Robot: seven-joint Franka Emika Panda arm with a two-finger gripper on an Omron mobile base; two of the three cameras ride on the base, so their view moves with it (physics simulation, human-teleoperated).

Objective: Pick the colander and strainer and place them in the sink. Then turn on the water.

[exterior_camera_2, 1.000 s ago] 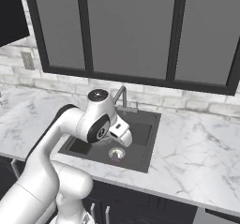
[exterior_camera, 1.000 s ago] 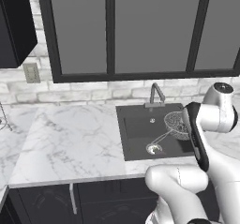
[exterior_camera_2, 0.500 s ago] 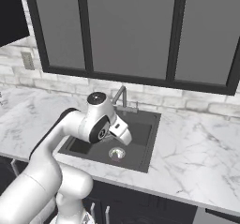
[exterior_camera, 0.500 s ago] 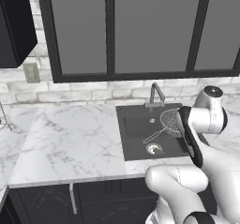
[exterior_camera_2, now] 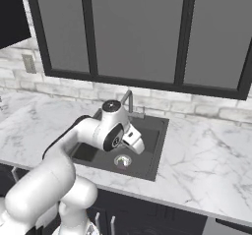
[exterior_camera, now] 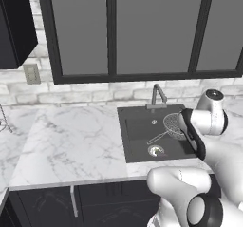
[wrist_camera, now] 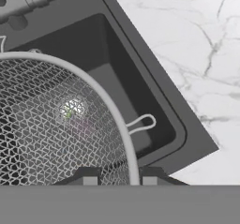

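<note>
Marble tabletop [exterior_camera: 71,136] w/ dark sink [exterior_camera: 137,147] set into it, tap [exterior_camera: 158,95] at the rear edge, no water running. Strainer [exterior_camera: 173,125] hangs over the sink's right half, off the bottom, wire handle slanting down toward the drain [exterior_camera: 155,150]. In the hand view the hand [wrist_camera: 117,174] is open around the strainer's rim [wrist_camera: 123,124], mesh bowl spreading out ahead of it. Looks light and stiff at the rim; mesh is thin, prob dents easily, so rim or handle is the place to hold. Thin rim could pivot in the grip.
</note>
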